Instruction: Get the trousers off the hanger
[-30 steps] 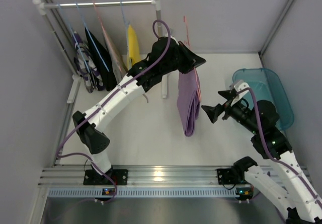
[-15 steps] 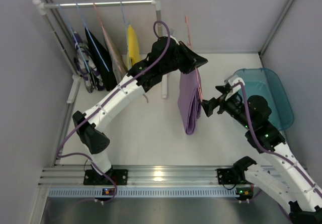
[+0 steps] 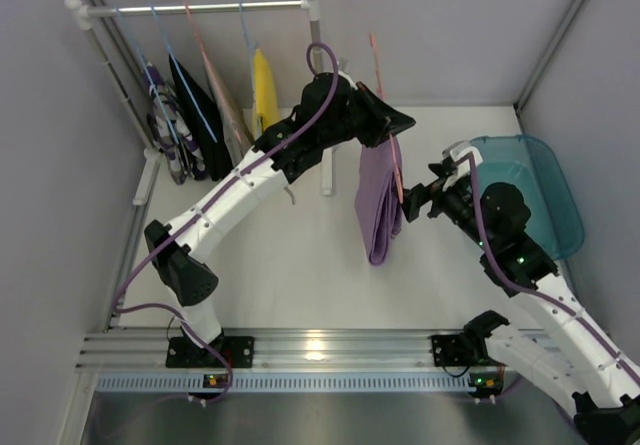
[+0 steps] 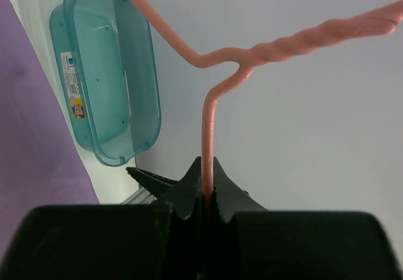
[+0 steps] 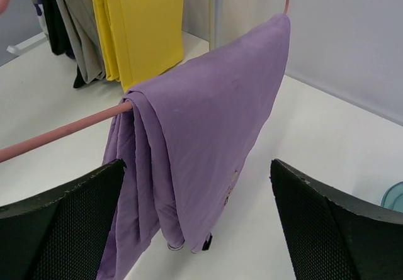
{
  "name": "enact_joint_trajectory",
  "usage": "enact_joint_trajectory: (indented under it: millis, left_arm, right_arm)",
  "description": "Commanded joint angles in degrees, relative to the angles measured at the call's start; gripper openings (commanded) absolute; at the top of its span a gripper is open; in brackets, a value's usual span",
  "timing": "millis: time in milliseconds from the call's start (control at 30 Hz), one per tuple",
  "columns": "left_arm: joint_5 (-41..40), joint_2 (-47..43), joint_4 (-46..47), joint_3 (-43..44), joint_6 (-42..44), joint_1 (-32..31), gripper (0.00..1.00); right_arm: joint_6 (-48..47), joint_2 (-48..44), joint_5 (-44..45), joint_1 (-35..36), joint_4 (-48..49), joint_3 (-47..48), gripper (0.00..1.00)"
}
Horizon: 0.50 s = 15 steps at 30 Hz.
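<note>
little of the job is done. the lilac trousers (image 3: 376,205) are still folded over the bar of the pink hanger (image 3: 384,85), and that hanger is off the rail (image 3: 200,8), held up just past the rail's end post on the side away from the other clothes. the left fingers (image 4: 191,195) are pinched tight on the hanger's neck, below the twist of its hook. the right fingers (image 3: 412,203) are spread wide at the free side of the lilac cloth, farther from the rail. in the right wrist view the cloth hangs ahead of them and between their tips, with no contact that i can make out.

what i judge is left for this pair is to close on the cloth and draw it off the bar. four more pairs still hang on the rail: yellow trousers (image 3: 265,90) nearest the end post, then grey-beige trousers (image 3: 228,110), black trousers (image 3: 200,115) and patterned trousers (image 3: 165,125).

the teal tub (image 4: 107,72), well away from the rail, carries a white sticker (image 4: 74,85) on its rim with small print and a coloured picture, too small to read. no other writing shows.
</note>
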Motion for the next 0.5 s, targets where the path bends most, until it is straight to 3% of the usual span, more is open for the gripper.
enact_joint_trajectory:
  millis: [0,467]
  left_arm:
    - [1.1,-2.5,8.4,0.4,-2.7,0.1,0.00]
    - [3.1,-3.8,9.3,0.1,-7.0,0.0,0.00]
  right_arm:
    - [1.1,0.8,2.9,1.2,5.8,2.5,0.97]
    - [1.8,4.7,7.5,1.1,12.5,0.7,0.98]
